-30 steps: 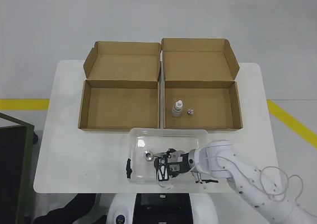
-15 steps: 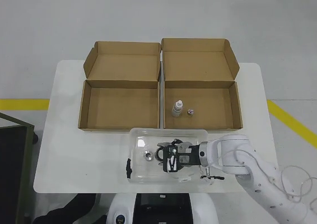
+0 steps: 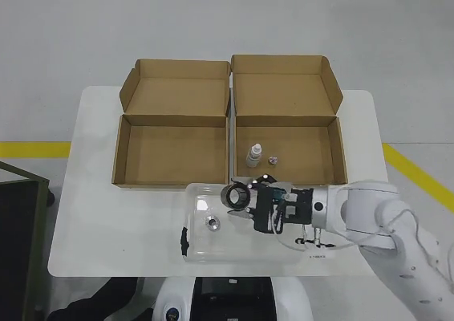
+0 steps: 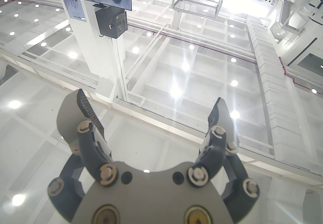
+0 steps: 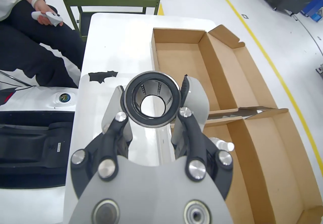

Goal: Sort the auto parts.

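My right gripper (image 3: 241, 197) is shut on a metal sleeve with a black rim (image 3: 235, 195), held above the back edge of the clear tray (image 3: 191, 191). In the right wrist view the sleeve (image 5: 151, 85) sits between both fingers of the gripper (image 5: 152, 83), its bore facing the camera. A round metal part (image 3: 210, 223) lies in the tray, and a piece of black tape (image 3: 184, 239) sits at its left rim. The right cardboard box (image 3: 323, 156) holds a small white bottle (image 3: 253, 154) and a tiny part (image 3: 273, 160). My left gripper (image 4: 150, 99) is open, pointing at the ceiling.
The left cardboard box (image 3: 171, 152) stands beside the right one, both with lids folded back. A green cart (image 3: 2, 209) stands left of the white table (image 3: 99, 209). Bare table lies left of the tray.
The right gripper has risen almost straight up from the front of the tray with the sleeve.
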{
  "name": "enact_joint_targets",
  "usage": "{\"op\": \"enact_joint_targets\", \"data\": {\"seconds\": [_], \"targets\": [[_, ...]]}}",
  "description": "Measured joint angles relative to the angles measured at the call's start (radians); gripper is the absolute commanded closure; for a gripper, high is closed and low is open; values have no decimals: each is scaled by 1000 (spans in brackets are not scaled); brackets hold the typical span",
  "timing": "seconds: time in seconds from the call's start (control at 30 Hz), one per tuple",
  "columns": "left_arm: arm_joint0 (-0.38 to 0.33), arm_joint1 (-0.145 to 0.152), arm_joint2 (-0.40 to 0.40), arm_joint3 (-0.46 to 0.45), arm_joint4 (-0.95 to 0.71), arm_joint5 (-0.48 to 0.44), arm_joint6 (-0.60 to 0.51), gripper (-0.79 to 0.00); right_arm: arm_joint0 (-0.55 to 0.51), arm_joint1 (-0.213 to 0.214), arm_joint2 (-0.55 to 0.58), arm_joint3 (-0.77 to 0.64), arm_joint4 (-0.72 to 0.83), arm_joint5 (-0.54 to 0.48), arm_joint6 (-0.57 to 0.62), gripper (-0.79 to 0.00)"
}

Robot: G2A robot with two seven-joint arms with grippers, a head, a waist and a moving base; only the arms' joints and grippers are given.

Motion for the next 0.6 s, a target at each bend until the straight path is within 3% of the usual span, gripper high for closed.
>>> {"op": "enact_joint_targets", "data": {"seconds": [0.6], "targets": [[0, 0, 0, 0, 0, 0, 0, -785, 46, -4, 36, -17, 7, 30, -95, 0]]}}
